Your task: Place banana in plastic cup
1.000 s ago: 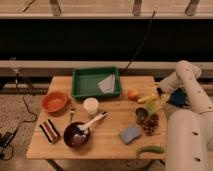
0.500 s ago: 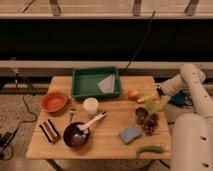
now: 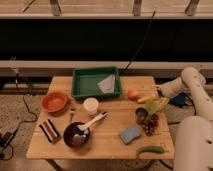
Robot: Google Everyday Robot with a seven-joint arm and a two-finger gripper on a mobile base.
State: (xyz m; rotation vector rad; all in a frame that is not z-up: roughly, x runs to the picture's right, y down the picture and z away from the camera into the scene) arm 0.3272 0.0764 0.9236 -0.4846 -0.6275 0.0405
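The small yellow banana (image 3: 148, 98) lies on the wooden table (image 3: 107, 147) near its right edge, just right of the orange fruit (image 3: 132, 94). My gripper (image 3: 159, 95) is at the banana's right end, low over the table, with the white arm reaching in from the right. I cannot tell whether it touches the banana. The white plastic cup (image 3: 91, 106) stands upright near the middle of the table, well to the left of the banana and gripper.
A green tray (image 3: 80, 85) holding a grey cloth (image 3: 106, 84) sits at the back. An orange bowl (image 3: 55, 101), a striped object (image 3: 49, 130) and a dark bowl with a white spoon (image 3: 77, 135) are on the left. A metal cup (image 3: 141, 115), grapes (image 3: 150, 125), a blue sponge (image 3: 131, 133) and a long green vegetable (image 3: 150, 149) are on the right.
The arm's elbow has shifted a little right and down while the gripper stays by the banana. The objects on the table have not moved.
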